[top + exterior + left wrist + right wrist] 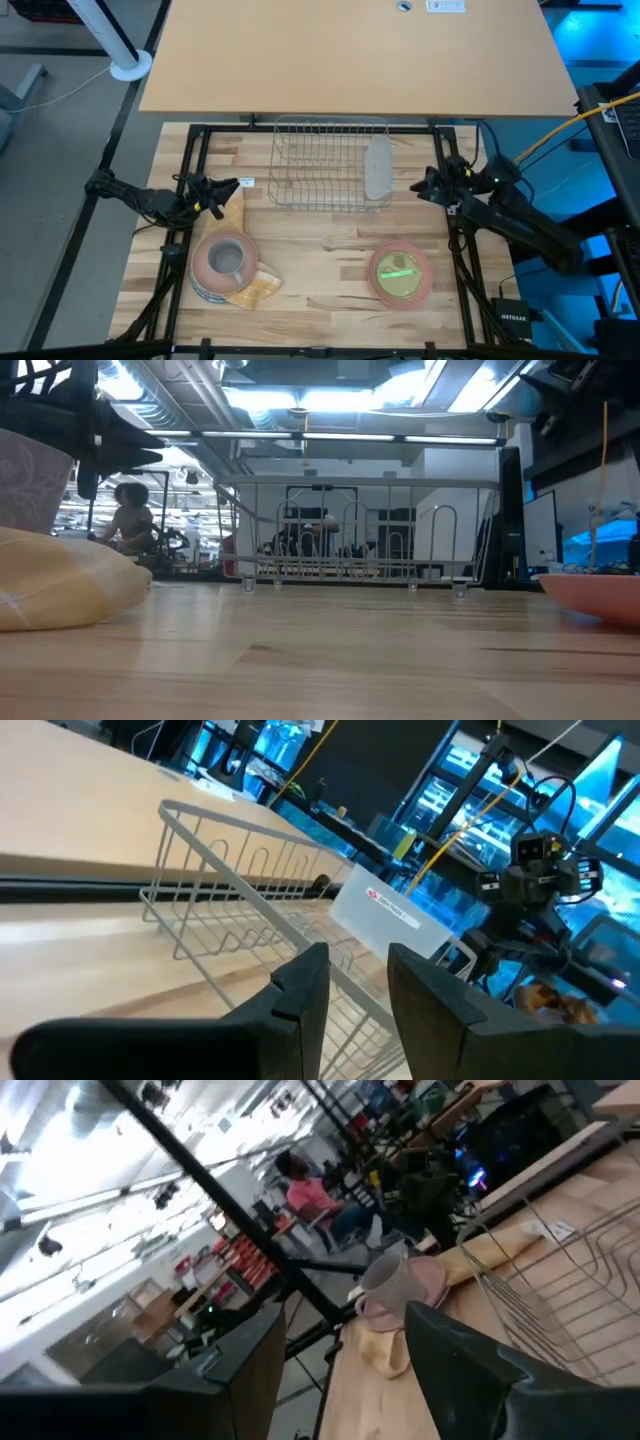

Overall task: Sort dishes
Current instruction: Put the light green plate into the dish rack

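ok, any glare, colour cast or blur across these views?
High view: blue spill at the right edge, green glint in the pink plate. Low view: bright ceiling lights behind the wire rack, near cloth soft. Right wrist view: smeared, washed-out background. Left wrist view: blue screen glow.

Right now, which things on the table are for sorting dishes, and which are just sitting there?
For the job:
grey mug on a pink and blue-patterned plate stack
pink plate, with something green in it
wire rack

Just sitting there:
yellow cloth
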